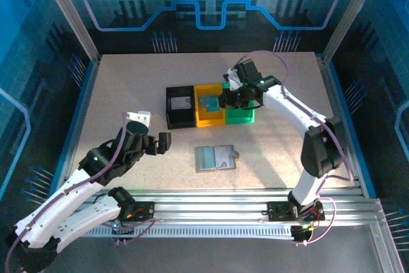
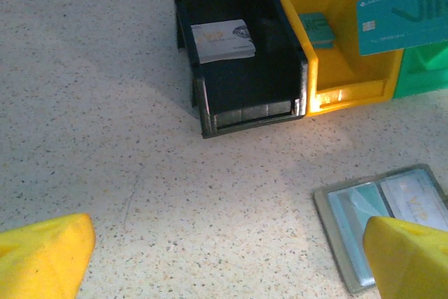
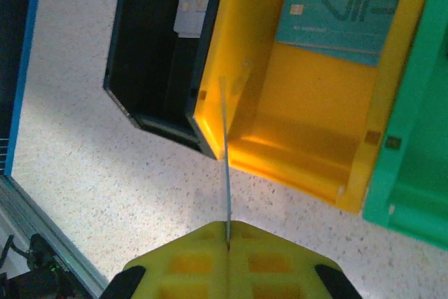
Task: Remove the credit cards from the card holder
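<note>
While the right hand (image 3: 227, 243) pinches a teal card (image 3: 225, 152), seemingly over the yellow bin (image 3: 280, 166), lower before releasing; the empty, wide-open left hand (image 1: 163, 141) flanks the card holder (image 1: 215, 157) near the front edge of the desk (image 1: 128, 94).

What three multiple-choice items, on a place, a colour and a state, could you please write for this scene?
1. Where does the white card lie? A in the black bin; B in a red bin; C in a white bin.
2. What colour is the held card in the right gripper? A red; B black; C teal.
3. How does the card holder lie? A folded shut; B opened flat; C standing on edge.
Answers: 1 A, black walls surround it; 2 C, the left wrist view shows its teal face; 3 B, its inner pockets face up.
</note>
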